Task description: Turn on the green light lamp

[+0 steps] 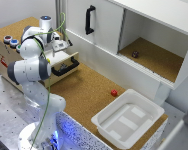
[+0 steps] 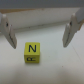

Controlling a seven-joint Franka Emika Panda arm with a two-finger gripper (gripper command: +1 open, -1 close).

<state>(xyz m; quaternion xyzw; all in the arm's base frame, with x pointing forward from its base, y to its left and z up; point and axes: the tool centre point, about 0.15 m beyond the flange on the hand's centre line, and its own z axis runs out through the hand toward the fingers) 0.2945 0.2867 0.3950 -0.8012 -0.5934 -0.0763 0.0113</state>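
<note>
Over the drawer unit at the exterior view's left, I have the arm (image 1: 31, 67) bent forward with the claw (image 1: 60, 44) hanging above the open drawer (image 1: 64, 62), and the wrist view shows its two fingers (image 2: 7, 31) spread wide apart with nothing between them. Below the claw sits a small yellow cube (image 2: 32, 52), resting on the pale floor of the drawer, nearer one finger than the other and touched by neither. On its upper face I read a black capital "N"; the face turned toward the camera carries darker marks that might be two letters, but they are too blurred for me to make out. The task's thing is elsewhere: on top of the drawer unit, toward the far left of the exterior view, I see a short row of round buttons (image 1: 11, 41), which I take to be the lamp switches. At this size I can tell a reddish cap and a bluish one, but I cannot pick out the green one for certain. So I judge the task barely begun, the claw being near the buttons but not over them. My next move calls for lowering onto the yellow cube and closing the fingers on it. A red block (image 1: 114, 92) lies on the cork worktop (image 1: 89, 95) beside a white tray (image 1: 128, 119), well apart from all this.
</note>
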